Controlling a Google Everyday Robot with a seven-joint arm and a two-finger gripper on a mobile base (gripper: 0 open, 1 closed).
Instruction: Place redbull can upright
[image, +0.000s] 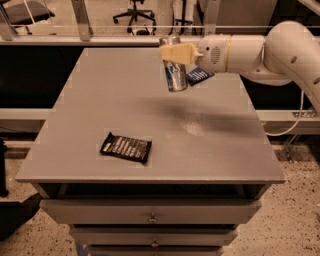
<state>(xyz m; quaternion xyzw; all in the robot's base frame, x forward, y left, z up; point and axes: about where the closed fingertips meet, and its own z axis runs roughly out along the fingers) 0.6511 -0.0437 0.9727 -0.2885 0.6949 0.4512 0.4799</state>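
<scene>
Nearest: drawer fronts (150, 218) under the front lip of the grey table (90, 165), 2 small knobs showing. On the top, toward the front left, 1 flat dark snack wrapper (125, 147), lying flat, well apart from everything else. Past it, mid-table to the right, a soft shadow (200, 117) of the arm, which suggests the load hangs clear of the surface. Farther back: the redbull can (176, 77), held in the air over the rear part of the table, pull-tab end up, roughly upright but leaning a little, base not touching the top. The gripper (175, 52) is clamped across the can's upper part, fingers closed on it from the right, on the end of the white arm (280, 50). Just behind and right of the can, 1 blue wrapper (201, 75) lies on the table (partly hidden by the can). Beyond: a rail and an office chair (132, 12). Risks, as judged: release from this height and the slim can bounces and topples; keep the lean and it lands on its rim edge and tips; drift back and the base catches the blue wrapper, giving uneven footing; a finger dragging on opening could pull it over.
</scene>
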